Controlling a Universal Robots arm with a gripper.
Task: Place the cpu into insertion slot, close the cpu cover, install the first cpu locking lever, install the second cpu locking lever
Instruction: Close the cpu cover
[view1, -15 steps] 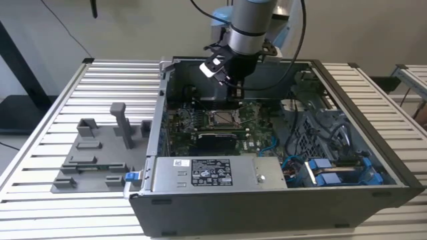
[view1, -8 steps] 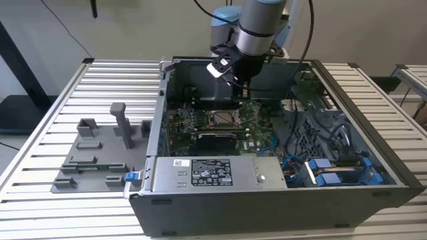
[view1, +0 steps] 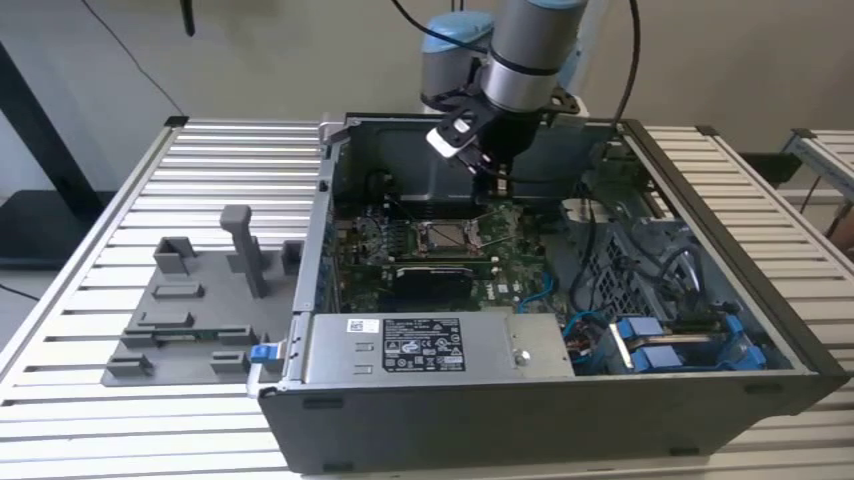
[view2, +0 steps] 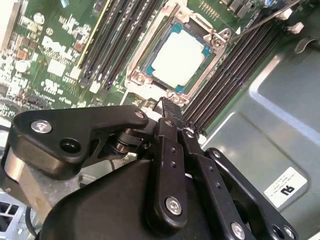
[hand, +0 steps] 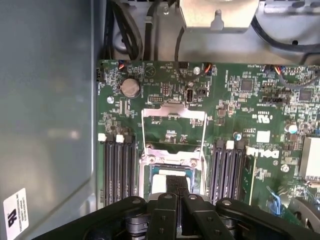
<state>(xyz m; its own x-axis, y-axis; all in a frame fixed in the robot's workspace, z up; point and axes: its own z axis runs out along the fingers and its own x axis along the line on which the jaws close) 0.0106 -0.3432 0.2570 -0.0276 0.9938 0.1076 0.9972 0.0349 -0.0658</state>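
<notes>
One black gripper (view2: 168, 106), fingers pressed together, hovers just above the square silver-grey cpu (view2: 180, 55), whose thin metal-frame cpu cover (hand: 175, 114) stands open.

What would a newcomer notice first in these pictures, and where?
First, the grey robot arm reaching down into the open dark-grey metal computer case, mid-picture in the exterior view. Next, in the second wrist view, its black hand poised close to the small square silver-topped cpu seated in the green circuit board.
</notes>
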